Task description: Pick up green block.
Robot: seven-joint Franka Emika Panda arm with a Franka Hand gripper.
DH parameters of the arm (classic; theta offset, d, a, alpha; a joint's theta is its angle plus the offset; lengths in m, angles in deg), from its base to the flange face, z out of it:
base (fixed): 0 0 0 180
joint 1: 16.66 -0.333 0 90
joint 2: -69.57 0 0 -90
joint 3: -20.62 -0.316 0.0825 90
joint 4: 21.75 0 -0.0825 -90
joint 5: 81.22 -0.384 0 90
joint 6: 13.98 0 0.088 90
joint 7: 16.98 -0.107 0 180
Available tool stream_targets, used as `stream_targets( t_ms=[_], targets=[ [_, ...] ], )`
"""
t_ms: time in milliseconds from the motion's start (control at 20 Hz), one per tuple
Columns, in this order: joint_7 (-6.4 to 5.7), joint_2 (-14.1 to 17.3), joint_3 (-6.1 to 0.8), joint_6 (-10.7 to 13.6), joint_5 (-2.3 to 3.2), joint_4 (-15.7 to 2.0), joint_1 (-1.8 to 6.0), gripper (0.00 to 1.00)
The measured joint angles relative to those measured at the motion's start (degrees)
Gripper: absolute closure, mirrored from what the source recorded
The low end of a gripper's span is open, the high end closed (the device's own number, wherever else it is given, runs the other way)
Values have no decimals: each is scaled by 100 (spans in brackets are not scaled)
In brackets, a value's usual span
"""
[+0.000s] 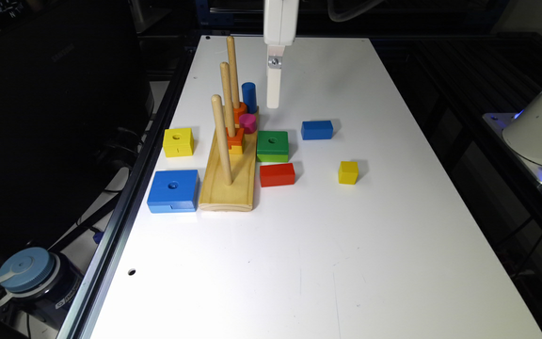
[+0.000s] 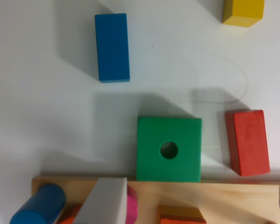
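The green block [image 1: 272, 145] is a flat square with a dark green top, a lime lower band and a round centre hole. It lies on the white table [image 1: 299, 245], against the long side of the wooden peg base [image 1: 228, 188]. From the wrist, the green block [image 2: 169, 149] touches the base's edge [image 2: 224, 196]. My gripper [image 1: 273, 104] hangs above the table, just beyond the block and close to the base's far end. In the wrist view the gripper [image 2: 193, 203] is open, with one finger [image 2: 105, 200] over the base and nothing held.
A red block [image 1: 277, 174] lies close in front of the green one. A blue block [image 1: 317, 130] and a yellow cube [image 1: 348, 172] lie to the exterior view's right. The base carries three tall pegs [image 1: 221, 136], orange pieces, a pink cylinder [image 1: 247, 122] and a blue cylinder [image 1: 249, 96]. Yellow [image 1: 178, 141] and blue [image 1: 173, 190] holed blocks sit left.
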State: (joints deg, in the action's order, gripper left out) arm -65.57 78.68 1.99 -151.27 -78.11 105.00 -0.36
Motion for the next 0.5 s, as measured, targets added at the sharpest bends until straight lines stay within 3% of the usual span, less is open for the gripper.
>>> stream_targets(
  t_ms=[100, 250, 500],
  targets=[
    [-23, 110, 1, -66, 44, 10, 1, 0],
    [-121, 315, 4, -230, 174, -1, 1, 0],
    [-137, 337, 3, -238, 193, -12, 1, 0]
  ],
)
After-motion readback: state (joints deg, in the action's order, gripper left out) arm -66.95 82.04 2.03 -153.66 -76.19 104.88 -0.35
